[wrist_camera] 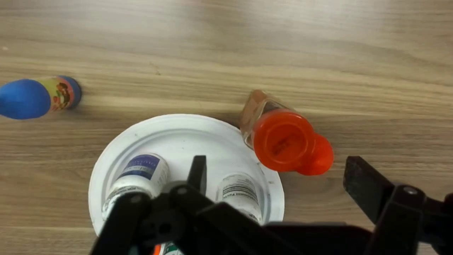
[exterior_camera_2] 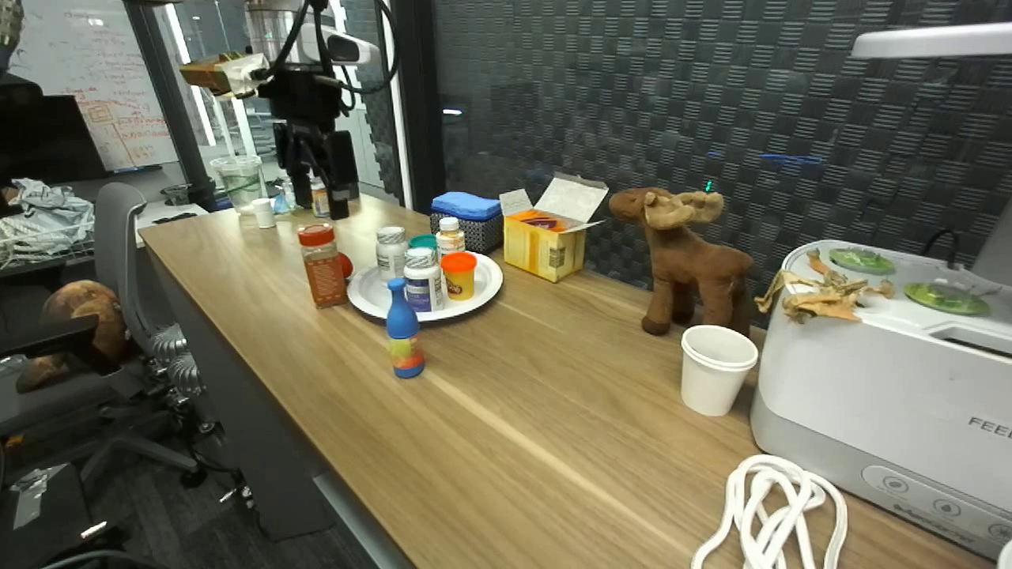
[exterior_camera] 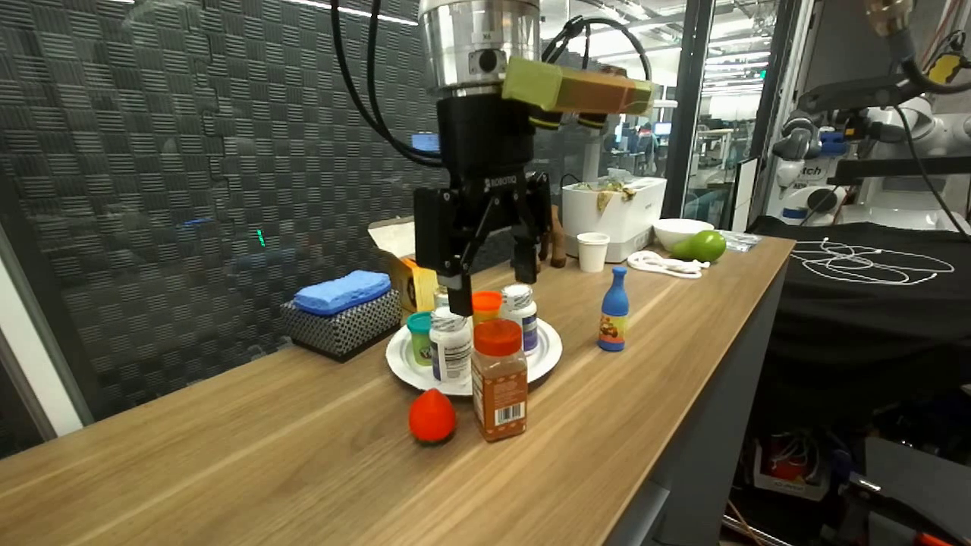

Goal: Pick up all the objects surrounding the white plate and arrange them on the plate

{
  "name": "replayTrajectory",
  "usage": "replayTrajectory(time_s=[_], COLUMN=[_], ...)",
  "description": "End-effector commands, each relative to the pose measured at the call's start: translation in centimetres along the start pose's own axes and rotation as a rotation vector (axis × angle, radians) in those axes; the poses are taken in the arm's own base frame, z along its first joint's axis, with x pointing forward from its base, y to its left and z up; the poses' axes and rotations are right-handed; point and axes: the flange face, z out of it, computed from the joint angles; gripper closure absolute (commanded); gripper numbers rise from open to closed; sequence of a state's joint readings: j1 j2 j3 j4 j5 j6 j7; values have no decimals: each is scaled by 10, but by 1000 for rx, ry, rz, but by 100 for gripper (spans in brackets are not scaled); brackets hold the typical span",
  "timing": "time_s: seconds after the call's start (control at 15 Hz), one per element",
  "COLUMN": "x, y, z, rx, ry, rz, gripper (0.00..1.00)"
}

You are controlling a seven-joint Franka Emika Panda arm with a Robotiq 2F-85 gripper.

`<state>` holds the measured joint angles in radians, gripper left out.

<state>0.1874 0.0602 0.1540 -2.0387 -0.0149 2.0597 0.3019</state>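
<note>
Wood-grain worktop (exterior_camera: 227,470) runs along a dark textured wall (exterior_camera: 152,227). Jaws: released, spread wide, pointing down, hanging above the items and apart from all of them. Wrist view: left jaw shows over the white plate (wrist_camera: 191,138), between a white pill bottle (wrist_camera: 143,173) and a second pill bottle (wrist_camera: 240,193); right jaw is over wood, past the plate's right rim.

Plate carries both pill bottles, upright, plus a teal-lidded tub (exterior_camera: 422,341) at left in an exterior view and an orange-lidded tub (exterior_camera_2: 458,278) at right in an exterior view. Small white-capped bottle (exterior_camera_2: 451,237) behind that tub; base hidden, can't tell if it's on the plate.

Off the plate, in an exterior view: red-capped spice jar (exterior_camera: 501,387) upright, just beside the near rim, can't tell if touching. Red ball (exterior_camera: 432,418) just left of the jar. Blue bottle (exterior_camera: 613,317) upright, well apart to the right.

Rest, in an exterior view: blue block (exterior_camera_2: 466,205) on a patterned box (exterior_camera_2: 478,235), yellow box (exterior_camera_2: 545,249) and toy moose (exterior_camera_2: 700,273) along the far side; paper cup (exterior_camera_2: 715,379) and white appliance (exterior_camera_2: 885,379) at right.
</note>
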Motion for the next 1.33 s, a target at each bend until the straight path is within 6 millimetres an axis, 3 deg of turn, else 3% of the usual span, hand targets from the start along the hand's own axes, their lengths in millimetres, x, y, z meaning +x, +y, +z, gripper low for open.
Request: replayTrajectory(time_s=[0.0, 0.2, 0.53, 1.27], x=[-1, 11, 16, 9], y=[11, 20, 27, 15], z=[3, 12, 35, 30], rx=[1, 6, 8, 38], ry=[64, 146, 112, 65], rz=[54, 101, 135, 286], gripper=[0, 0, 0, 0])
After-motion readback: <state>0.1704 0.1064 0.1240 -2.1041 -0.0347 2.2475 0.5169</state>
